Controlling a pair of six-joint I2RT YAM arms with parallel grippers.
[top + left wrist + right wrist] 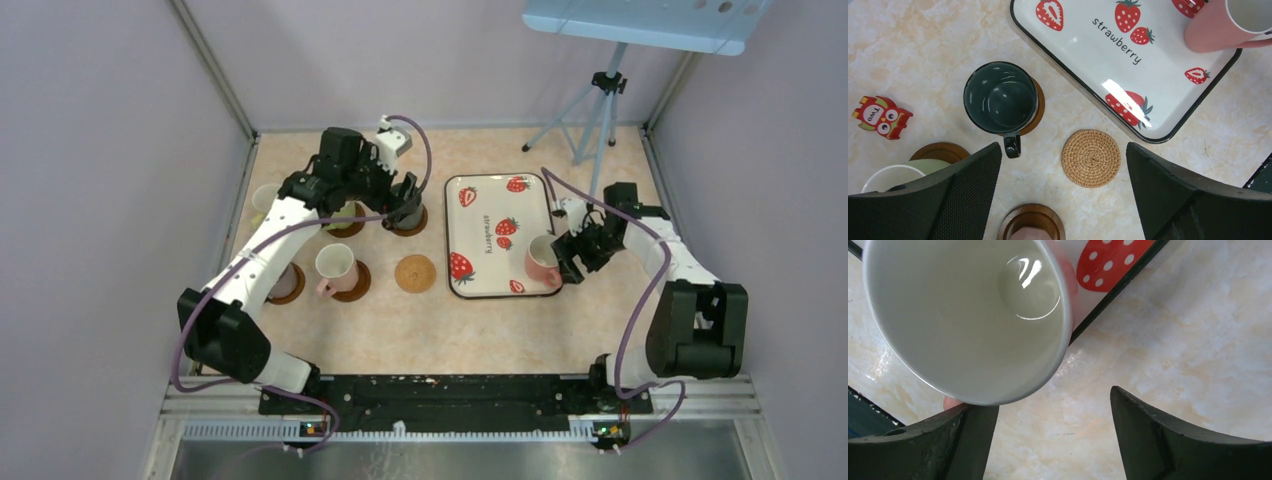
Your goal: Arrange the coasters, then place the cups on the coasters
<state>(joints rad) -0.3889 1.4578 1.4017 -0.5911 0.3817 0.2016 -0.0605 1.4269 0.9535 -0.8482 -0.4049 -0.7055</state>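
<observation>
Pale lilac walls (100, 150) close the space on the left, back and right. The table (500, 340) has a beige marbled top, evenly lit, with a metal rail (450, 428) along its near edge. At the back right a grey tripod (608, 82) stands under a light blue panel (640, 20).

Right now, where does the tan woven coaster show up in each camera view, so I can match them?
Top external: the tan woven coaster lies at centre, just left of the strawberry tray.
Left wrist: lower centre, below the tray.
Right wrist: not in view; only a corner of the tray shows at the top.
Shared landmark: the strawberry tray.
</observation>
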